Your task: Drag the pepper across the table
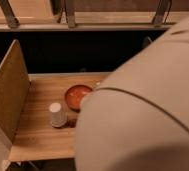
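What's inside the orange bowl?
The bowl shows only its orange inside, nothing in it. Its right side hides behind the robot's big arm, which also covers the gripper.

We lose the two-finger gripper behind the bulky pale robot arm (148,105), which also covers the right of the light wooden plank table (40,131). It hides one edge of the round orange-red bowl (76,95)

- The cup (58,114) stood on the tabletop (38,137), left of and before the bowl (76,94).
- A panel (8,95) lined the tabletop's left edge.
- The arm (148,115) hid the right side and the pincer.
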Motion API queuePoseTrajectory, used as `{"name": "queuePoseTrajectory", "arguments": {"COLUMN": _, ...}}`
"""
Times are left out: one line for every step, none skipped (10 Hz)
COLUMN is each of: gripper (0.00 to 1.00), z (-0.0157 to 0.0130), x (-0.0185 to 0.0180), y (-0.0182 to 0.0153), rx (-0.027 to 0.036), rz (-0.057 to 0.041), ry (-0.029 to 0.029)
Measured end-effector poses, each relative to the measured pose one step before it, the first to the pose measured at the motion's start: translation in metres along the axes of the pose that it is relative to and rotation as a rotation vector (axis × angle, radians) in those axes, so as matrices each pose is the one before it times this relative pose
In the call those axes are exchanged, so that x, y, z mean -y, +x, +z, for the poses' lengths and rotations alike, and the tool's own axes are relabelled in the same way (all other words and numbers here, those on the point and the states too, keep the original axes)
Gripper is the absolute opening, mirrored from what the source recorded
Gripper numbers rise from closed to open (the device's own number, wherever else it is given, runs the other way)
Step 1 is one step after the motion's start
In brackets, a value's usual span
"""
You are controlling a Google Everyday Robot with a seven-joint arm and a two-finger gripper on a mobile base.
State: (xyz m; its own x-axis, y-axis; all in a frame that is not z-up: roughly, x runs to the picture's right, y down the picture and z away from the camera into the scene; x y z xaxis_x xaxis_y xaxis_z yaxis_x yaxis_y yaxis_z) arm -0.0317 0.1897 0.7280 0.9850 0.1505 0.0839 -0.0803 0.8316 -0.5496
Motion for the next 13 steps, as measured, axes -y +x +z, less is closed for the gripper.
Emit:
{"name": "queuePoseTrajectory", "arguments": {"gripper": 0.8, "z": 0.01421, "x": -0.00737, "y": -0.01272, "rx": 0.01991, "rz": -0.00117, "ry": -0.02055}}
{"name": "queuePoseTrajectory", "arguments": {"gripper": 0.8, "z": 0.00994, "x": -0.00117, "y": -0.00465, "rx": 0.01021, "rz": 0.00055, "ry": -0.00952}}
{"name": "queuePoseTrajectory", "arguments": {"gripper": 0.8, "z": 0.01114, "x": 0.00139, "y": -0.00089, "rx": 0.00451, "rz": -0.00079, "ry": -0.00996}}
{"name": "queuePoseTrajectory", "arguments": {"gripper": 0.8, "z": 0.00991, "x": 0.00323, "y": 0.00092, "rx": 0.00339, "rz": -0.00304, "ry": -0.00868}}
{"name": "queuePoseTrajectory", "arguments": {"gripper": 0.8, "z": 0.00737, "x": 0.00214, "y": 0.00074, "rx": 0.00332, "rz": -0.00351, "ry": -0.00851}}
{"name": "queuePoseTrajectory", "arguments": {"gripper": 0.8, "z": 0.00946, "x": 0.00062, "y": 0.00165, "rx": 0.00439, "rz": -0.00323, "ry": -0.01886}}
{"name": "queuePoseTrajectory", "arguments": {"gripper": 0.8, "z": 0.00527, "x": -0.00011, "y": 0.00208, "rx": 0.00269, "rz": 0.00007, "ry": -0.01375}}
{"name": "queuePoseTrajectory", "arguments": {"gripper": 0.8, "z": 0.00156, "x": -0.00014, "y": 0.00128, "rx": 0.00096, "rz": 0.00189, "ry": -0.00435}}
{"name": "queuePoseTrajectory", "arguments": {"gripper": 0.8, "z": 0.00016, "x": -0.00017, "y": -0.00093, "rx": 0.00016, "rz": -0.00171, "ry": -0.00044}}
{"name": "queuePoseTrajectory", "arguments": {"gripper": 0.8, "z": 0.0002, "x": -0.00014, "y": -0.00086, "rx": 0.00014, "rz": -0.00177, "ry": -0.00028}}
{"name": "queuePoseTrajectory", "arguments": {"gripper": 0.8, "z": 0.00043, "x": 0.00054, "y": 0.00055, "rx": -0.00124, "rz": -0.00039, "ry": 0.001}}
{"name": "queuePoseTrajectory", "arguments": {"gripper": 0.8, "z": 0.00433, "x": 0.00162, "y": 0.00097, "rx": -0.00998, "rz": -0.00944, "ry": -0.00057}}
{"name": "queuePoseTrajectory", "arguments": {"gripper": 0.8, "z": 0.00351, "x": 0.00233, "y": -0.00006, "rx": -0.00877, "rz": -0.01342, "ry": 0.00155}}
